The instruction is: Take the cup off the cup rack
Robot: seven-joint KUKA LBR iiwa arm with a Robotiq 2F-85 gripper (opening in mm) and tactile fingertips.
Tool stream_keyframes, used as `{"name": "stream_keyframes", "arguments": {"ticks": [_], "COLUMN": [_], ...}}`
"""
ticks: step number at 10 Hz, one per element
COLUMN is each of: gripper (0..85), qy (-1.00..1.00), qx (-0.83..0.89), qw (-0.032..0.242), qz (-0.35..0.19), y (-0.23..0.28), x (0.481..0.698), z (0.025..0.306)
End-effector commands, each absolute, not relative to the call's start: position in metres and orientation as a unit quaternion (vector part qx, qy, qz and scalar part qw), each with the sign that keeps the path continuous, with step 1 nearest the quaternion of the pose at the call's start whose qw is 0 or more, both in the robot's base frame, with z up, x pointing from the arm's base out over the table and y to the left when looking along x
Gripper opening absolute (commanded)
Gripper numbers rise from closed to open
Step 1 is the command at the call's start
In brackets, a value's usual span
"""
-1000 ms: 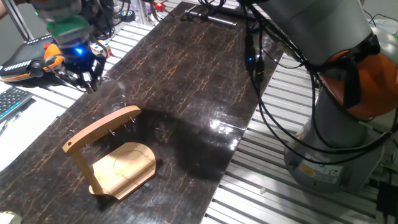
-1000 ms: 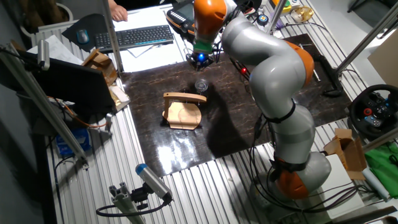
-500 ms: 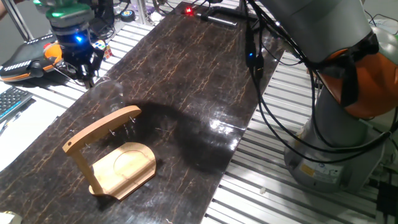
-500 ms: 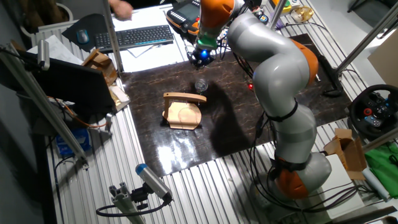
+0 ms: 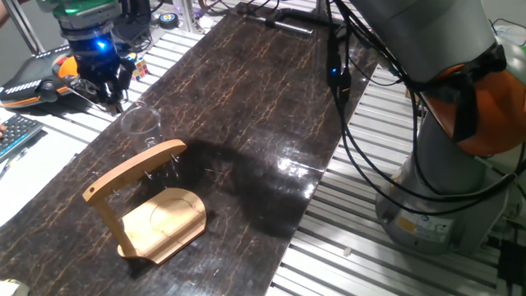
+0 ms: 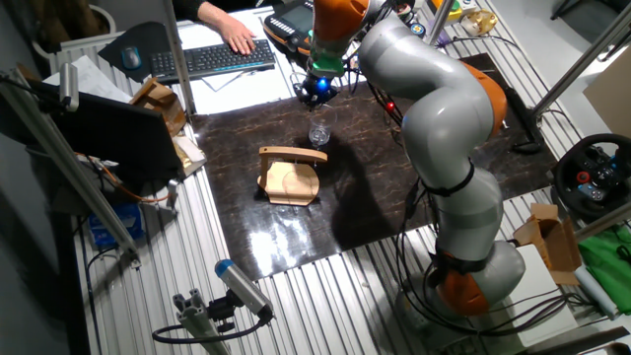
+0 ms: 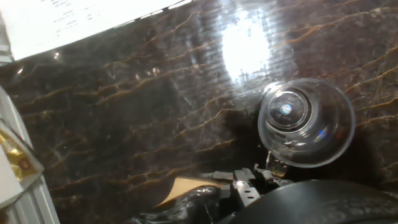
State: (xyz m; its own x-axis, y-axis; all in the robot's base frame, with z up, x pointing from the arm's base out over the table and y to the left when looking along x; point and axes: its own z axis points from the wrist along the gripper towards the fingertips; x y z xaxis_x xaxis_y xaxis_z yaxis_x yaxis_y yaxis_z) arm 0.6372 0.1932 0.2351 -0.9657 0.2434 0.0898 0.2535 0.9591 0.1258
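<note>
Hand view: cup (image 7: pixel 306 122) on dark table (image 7: pixel 143 124); pincer (image 5: pixel 105 92) state unclear; no writing legible.

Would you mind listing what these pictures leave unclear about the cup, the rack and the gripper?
- Gripper: dark fingers against clutter in both fixed views; whether open or shut cannot be told.
- Hand view: the fingers are not clearly seen; dark hardware fills the bottom edge.
- Cup: its handle is half hidden by that hardware; in the other fixed view the cup is too small.
- Cup rack: in the hand view only a wooden corner shows.
</note>
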Motion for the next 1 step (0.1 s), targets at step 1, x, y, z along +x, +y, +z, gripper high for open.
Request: {"name": "stream_keyframes", "arguments": {"ticks": [1], "gripper": [2.0], "qy": [-0.989], "qx": [-0.125], "qw": [0.038], "qz": [-0.071], "y": [0.1932], "x": [0.6370], "z": [0.2355]}}
